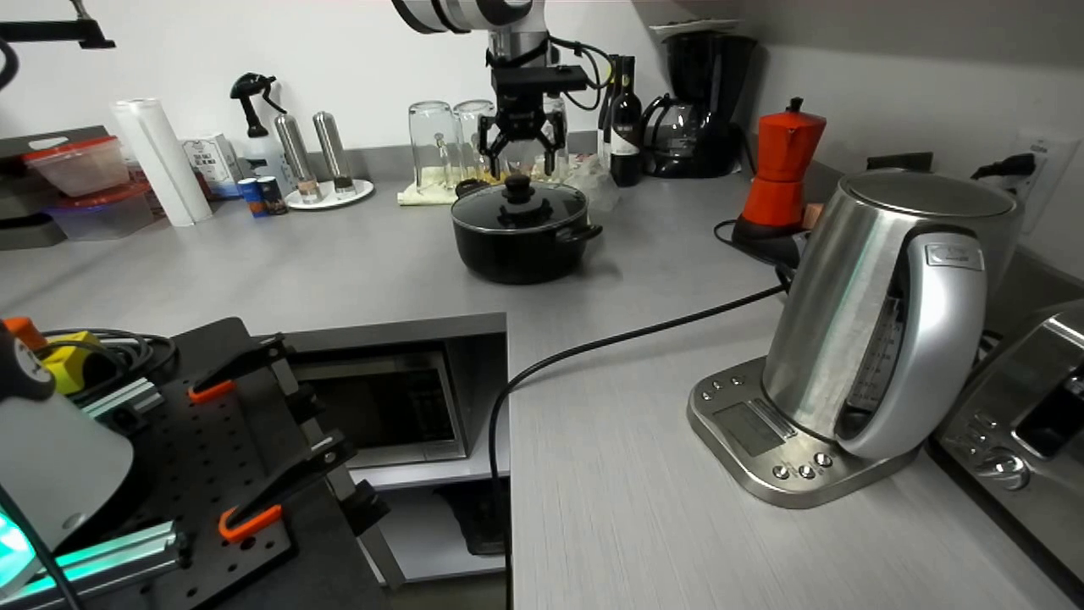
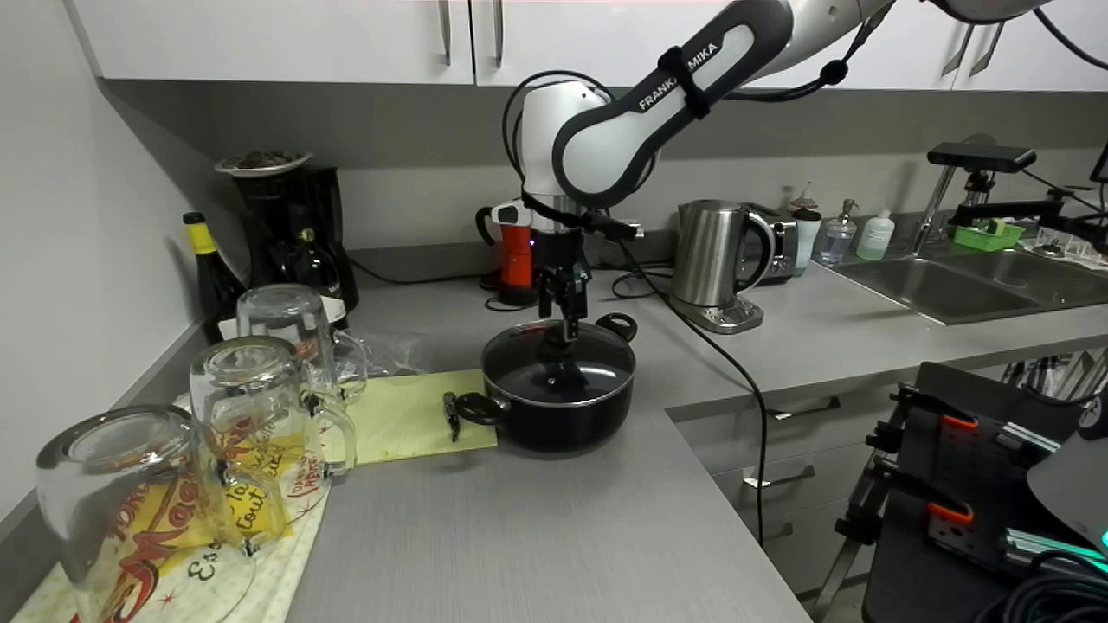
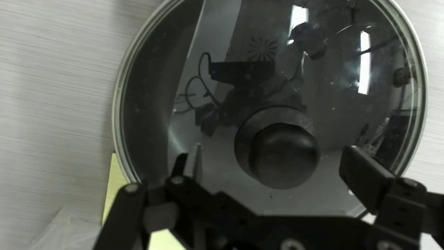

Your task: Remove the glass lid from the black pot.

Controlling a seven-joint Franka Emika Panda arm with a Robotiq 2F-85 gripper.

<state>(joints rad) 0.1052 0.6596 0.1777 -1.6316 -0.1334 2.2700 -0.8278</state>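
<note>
The glass lid [image 1: 555,203] lies flat on the black pot [image 1: 517,254], with its dark knob [image 1: 517,188] in the centre. The lid [image 2: 597,372] and pot [image 2: 563,428] also show on the counter in an exterior view. My gripper [image 1: 522,168] points down just above the knob, open and empty. In an exterior view the fingertips [image 2: 564,330] overlap the knob and partly hide it. In the wrist view the lid [image 3: 152,104] fills most of the picture. The knob [image 3: 283,156] shows between the spread fingers [image 3: 272,152], with a gap on both sides.
Upturned glass mugs [image 2: 251,389] stand behind the pot on a cloth. A yellow-green cloth [image 2: 407,415] lies beside the pot. A black cable [image 1: 627,326] runs across the counter to the steel kettle [image 1: 830,313]. A red moka pot [image 1: 779,161] and coffee maker [image 1: 707,102] stand by the wall.
</note>
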